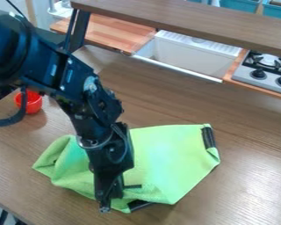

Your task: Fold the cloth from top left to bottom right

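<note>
My black gripper [110, 201]: pointed down over the near edge of the cloth, left of its middle; I cannot tell whether I am spread, pressed together or pinching fabric. Being this low would suit either gripping the cloth or setting it down.
Light green cloth [169, 160]: on the table in front of me, partly beneath my arm. Its right part lies fairly smooth; its left part is rumpled into soft folds, probably because the fabric has been gathered instead of creased cleanly.
Black strips: one [208, 137] runs along the cloth's right end, the other [140, 205] juts out at the near edge, beside me. They look like trim, useful as marks for lining up the fold.
Fold so far: partial, I judge; the layers do not yet make a neat diagonal.
Next move: bring the top left part across toward the bottom right, then let go low so it lies flat.
Risk: dragging the whole cloth, or bunching it further.
Brown wooden table [248, 154]: its flat top gives the cloth a surface to fold against.
Small red bowl [30, 102]: by the table's left side, well apart from the cloth, so out of the fold's path.
</note>
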Tool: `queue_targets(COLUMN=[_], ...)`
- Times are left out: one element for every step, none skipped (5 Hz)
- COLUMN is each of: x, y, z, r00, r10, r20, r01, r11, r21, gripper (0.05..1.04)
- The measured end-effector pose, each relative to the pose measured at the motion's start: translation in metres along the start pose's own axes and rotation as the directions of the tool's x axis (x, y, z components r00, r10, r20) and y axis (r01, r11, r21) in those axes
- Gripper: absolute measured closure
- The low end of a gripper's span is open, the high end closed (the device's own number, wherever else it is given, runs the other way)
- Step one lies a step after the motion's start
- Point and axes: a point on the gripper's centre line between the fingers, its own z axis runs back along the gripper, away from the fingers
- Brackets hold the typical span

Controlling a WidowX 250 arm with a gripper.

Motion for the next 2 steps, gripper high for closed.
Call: queue_targets(x=[0.0017,0.0058], y=[-0.0028,-0.0026], z=[-0.0052,0.0039], r00=[1.0,0.999], r10=[0.029,0.042], r20=[-0.011,0.004], r01=[-0.03,-0.041], r11=[0.995,0.987], r21=[-0.094,-0.156], gripper=[0.56,0.243])
